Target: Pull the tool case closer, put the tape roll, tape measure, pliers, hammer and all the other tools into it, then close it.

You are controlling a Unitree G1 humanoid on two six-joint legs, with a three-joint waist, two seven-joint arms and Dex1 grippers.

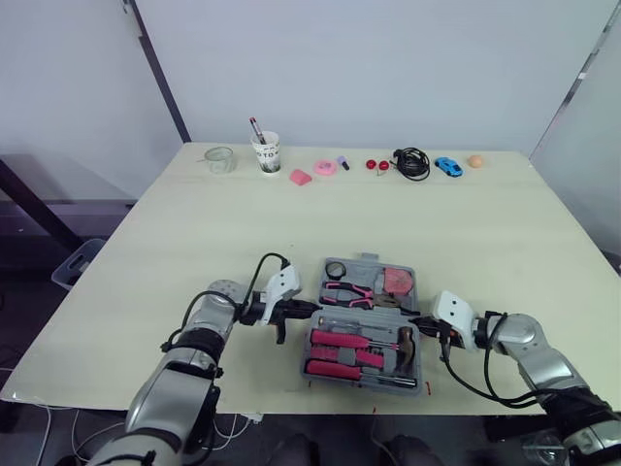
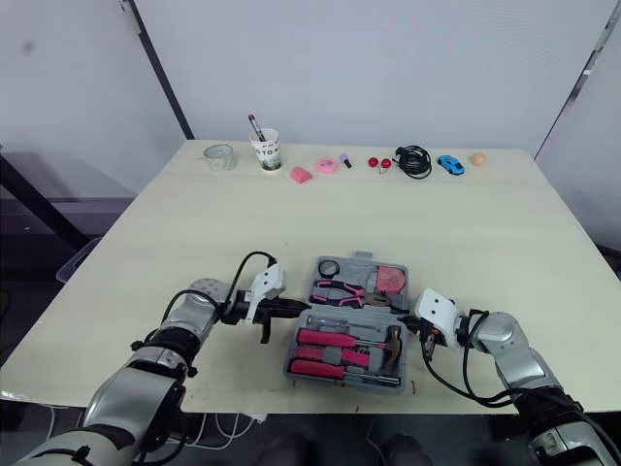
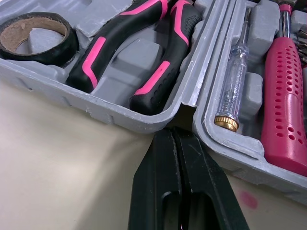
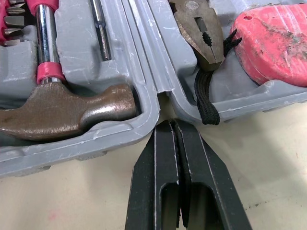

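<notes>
The grey tool case [image 1: 361,373] lies open near the table's front edge. Its far half holds the black tape roll [image 3: 33,38], pink-handled pliers [image 3: 144,52] and red tape measure [image 4: 271,40]. Its near half holds the hammer [image 4: 62,112], a tester screwdriver [image 3: 235,91] and pink-handled tools [image 1: 342,351]. My left gripper [image 1: 312,308] is shut, its tip at the hinge notch on the case's left side. My right gripper [image 1: 419,321] is shut, its tip at the hinge notch on the right side.
Along the table's far edge stand a glass jar [image 1: 219,159], a paper cup with a pen [image 1: 265,151], pink items [image 1: 314,172], a black cable [image 1: 411,162], a blue toy car [image 1: 447,166] and an orange ball [image 1: 475,161].
</notes>
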